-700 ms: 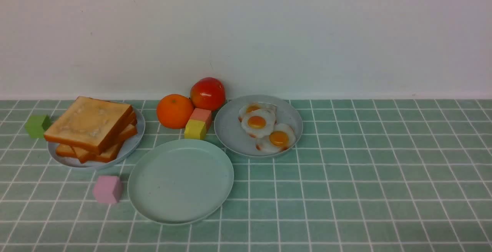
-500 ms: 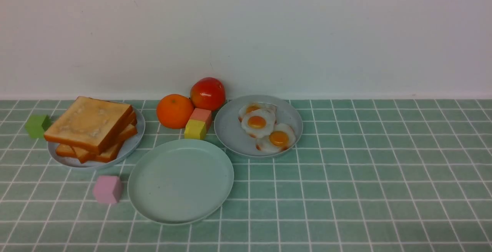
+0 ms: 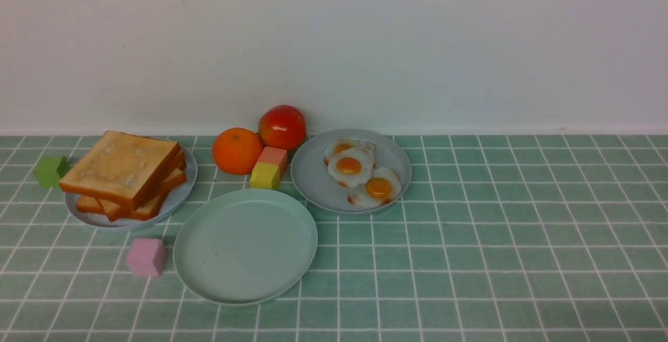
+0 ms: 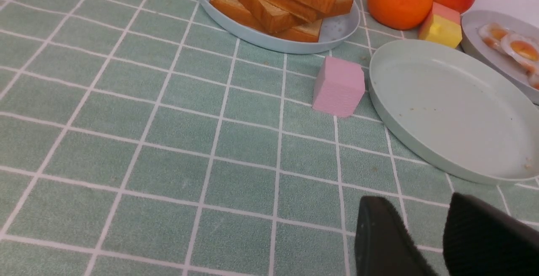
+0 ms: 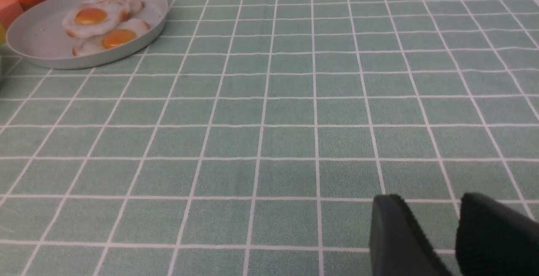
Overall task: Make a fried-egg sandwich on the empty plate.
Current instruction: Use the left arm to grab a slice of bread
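Nothing moved since the earlier frame, mint-green plate (image 3: 245, 246) bare between toast slices (image 3: 122, 167) on left grey plate (image 3: 179, 193) and fried eggs (image 3: 349, 165) on right grey plate (image 3: 313, 180), left gripper (image 4: 421, 203) and right gripper (image 5: 429, 202) each slightly apart, holding nothing.

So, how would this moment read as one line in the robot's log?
stage: not started | mint plate: empty | toast: stacked, untouched | eggs: on grey plate | left gripper: empty | right gripper: empty

Plain white wall (image 3: 334, 44), green tabletop (image 3: 522, 253) with white grid lines, even light

Left jaws and right jaws stand slightly parted, empty.
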`<move>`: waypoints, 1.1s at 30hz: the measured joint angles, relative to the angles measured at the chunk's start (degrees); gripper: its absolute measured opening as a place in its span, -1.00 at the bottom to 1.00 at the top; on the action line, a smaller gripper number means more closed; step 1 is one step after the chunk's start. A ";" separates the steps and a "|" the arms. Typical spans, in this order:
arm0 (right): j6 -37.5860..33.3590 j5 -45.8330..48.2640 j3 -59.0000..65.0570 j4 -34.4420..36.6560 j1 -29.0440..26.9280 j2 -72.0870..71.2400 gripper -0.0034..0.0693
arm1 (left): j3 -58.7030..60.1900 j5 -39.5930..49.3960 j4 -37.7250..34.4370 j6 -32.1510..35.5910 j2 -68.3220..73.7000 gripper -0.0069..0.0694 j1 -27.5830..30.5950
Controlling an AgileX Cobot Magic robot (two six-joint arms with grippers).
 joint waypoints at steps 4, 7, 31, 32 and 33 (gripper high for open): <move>0.00 0.00 0.00 0.00 0.00 0.00 -0.25 | 0.00 -3.47 -0.68 -0.69 0.00 -0.19 0.00; 0.00 0.00 0.00 0.00 0.00 0.00 -0.25 | 0.00 -8.12 -6.37 -5.30 0.00 -0.19 0.00; 14.12 -13.96 0.49 21.36 0.00 0.00 -0.25 | -29.27 15.17 -17.39 6.19 26.01 -0.85 0.00; 15.34 -16.70 0.49 24.29 0.00 0.00 -0.25 | -32.83 20.24 -16.27 10.42 32.47 -0.85 0.00; 15.70 -18.30 0.49 25.28 0.00 0.00 -0.25 | -35.15 21.89 -15.88 11.95 35.51 -0.85 0.00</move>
